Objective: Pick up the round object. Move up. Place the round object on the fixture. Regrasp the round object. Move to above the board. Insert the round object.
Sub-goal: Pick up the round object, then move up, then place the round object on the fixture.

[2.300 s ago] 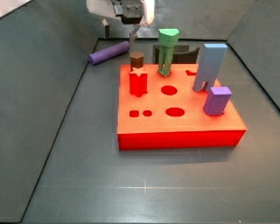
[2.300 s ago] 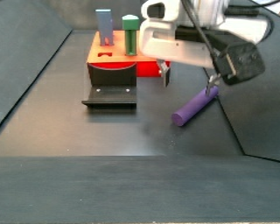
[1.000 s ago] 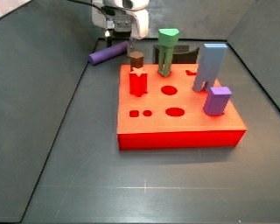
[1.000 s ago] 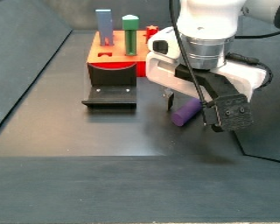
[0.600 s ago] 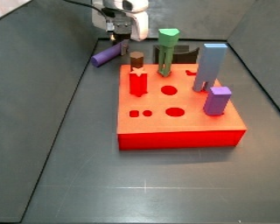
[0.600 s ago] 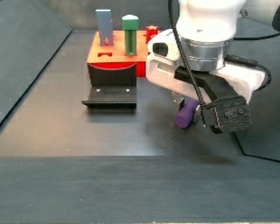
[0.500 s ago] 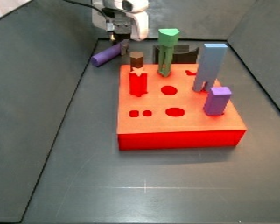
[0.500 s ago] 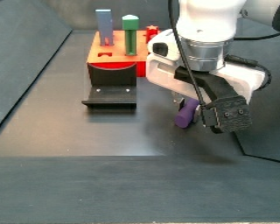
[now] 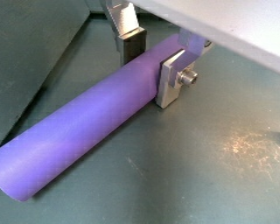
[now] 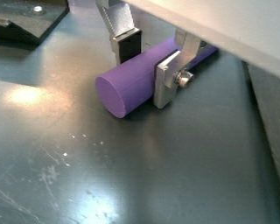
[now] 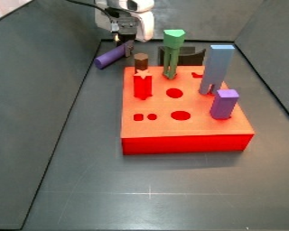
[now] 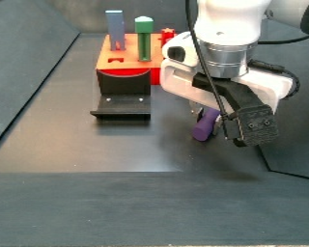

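The round object (image 9: 84, 131) is a long smooth purple cylinder lying on the dark floor. It also shows in the other wrist view, round object (image 10: 129, 87), and in both side views (image 11: 107, 59) (image 12: 205, 124). My gripper (image 9: 150, 63) (image 10: 149, 63) is down over it, with a silver finger pressed against each side of the cylinder, shut on it. The fixture (image 12: 123, 103) stands on the floor in front of the red-orange board (image 11: 183, 131), apart from the peg. In a side view the hand (image 12: 228, 58) hides the fingertips.
On the board stand a green peg (image 11: 172, 52), a tall blue-grey block (image 11: 216, 68), a lilac square block (image 11: 224, 103), a red piece (image 11: 142, 87) and a brown peg (image 11: 141, 61). The bin's sloping wall (image 11: 44, 63) rises close beside the peg.
The gripper came down over the peg, and the fingers shut on it, turning it slightly on the floor. In the last half second nothing has moved.
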